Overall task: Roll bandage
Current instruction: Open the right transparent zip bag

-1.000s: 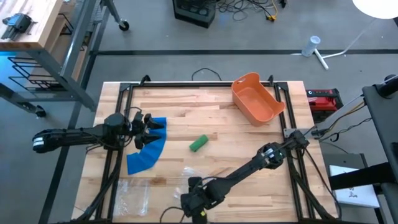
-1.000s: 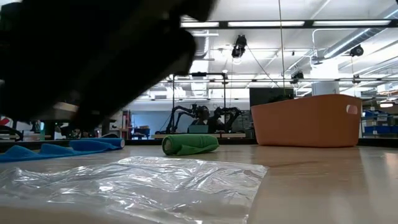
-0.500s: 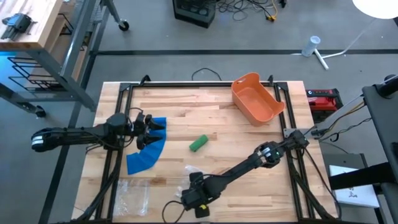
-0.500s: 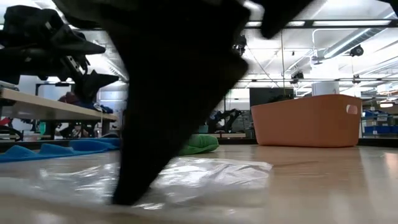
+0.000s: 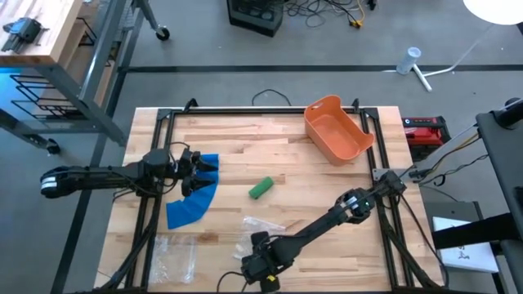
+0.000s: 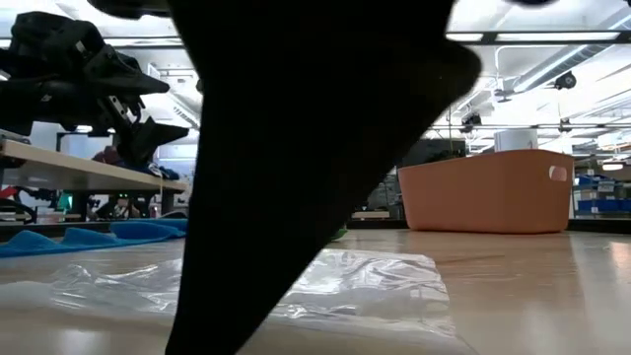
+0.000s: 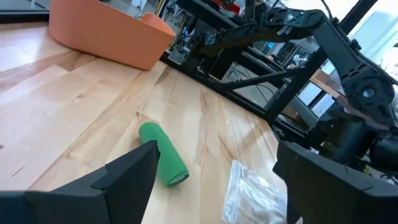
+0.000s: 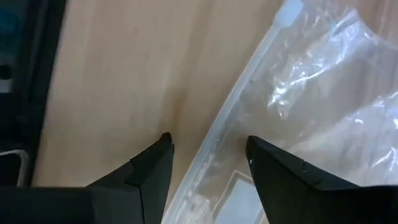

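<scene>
A rolled green bandage (image 5: 261,189) lies on its side mid-table, also in the left wrist view (image 7: 163,155). A flat blue strip of cloth (image 5: 189,204) lies at the left. My left gripper (image 5: 196,171) hangs open and level above the strip's far end, clear of it (image 6: 108,89), pointing toward the green roll. My right gripper (image 5: 255,260) is open near the table's near edge and points steeply down. Its fingers (image 8: 149,168) stand on either side of the zip edge (image 8: 236,106) of a clear plastic bag (image 5: 265,226). My right gripper comes at the clear bag's zip edge (image 8: 219,140) from above, its open fingers standing either side of that edge and pointing steeply down. I cannot tell whether the fingertips touch the bag, which lies flat on the table (image 6: 375,281).
An orange bin (image 5: 335,131) stands at the far right. A second clear bag (image 5: 176,255) lies at the near left corner. A black frame (image 5: 155,204) runs along the table's sides. Bare wood lies between the green roll and the bin.
My right gripper has come down toward the clear bag near the table's near edge, staying open. The left arm has kept still.
</scene>
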Controlling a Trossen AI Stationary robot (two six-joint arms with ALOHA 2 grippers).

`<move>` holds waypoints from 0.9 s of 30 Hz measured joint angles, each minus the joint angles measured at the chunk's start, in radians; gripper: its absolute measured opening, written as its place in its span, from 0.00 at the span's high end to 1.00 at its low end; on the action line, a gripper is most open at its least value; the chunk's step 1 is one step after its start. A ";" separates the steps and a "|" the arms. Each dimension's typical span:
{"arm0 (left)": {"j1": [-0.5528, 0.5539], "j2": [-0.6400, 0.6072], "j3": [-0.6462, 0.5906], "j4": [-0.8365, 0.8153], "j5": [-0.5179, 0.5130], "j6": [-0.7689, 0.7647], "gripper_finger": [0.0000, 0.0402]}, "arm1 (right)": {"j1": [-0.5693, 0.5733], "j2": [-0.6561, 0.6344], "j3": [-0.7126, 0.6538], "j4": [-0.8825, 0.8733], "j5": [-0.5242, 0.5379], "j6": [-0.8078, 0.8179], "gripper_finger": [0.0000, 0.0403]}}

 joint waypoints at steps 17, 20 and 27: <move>0.000 0.038 0.000 -0.001 0.000 0.000 0.20 | -0.005 0.005 -0.001 -0.144 0.037 0.071 0.90; 0.000 0.043 0.000 0.000 0.000 0.000 0.20 | -0.005 -0.021 -0.005 -0.206 0.027 0.067 0.98; 0.000 0.057 0.000 -0.001 0.000 0.000 0.20 | -0.015 -0.209 0.019 -0.315 0.024 0.047 0.99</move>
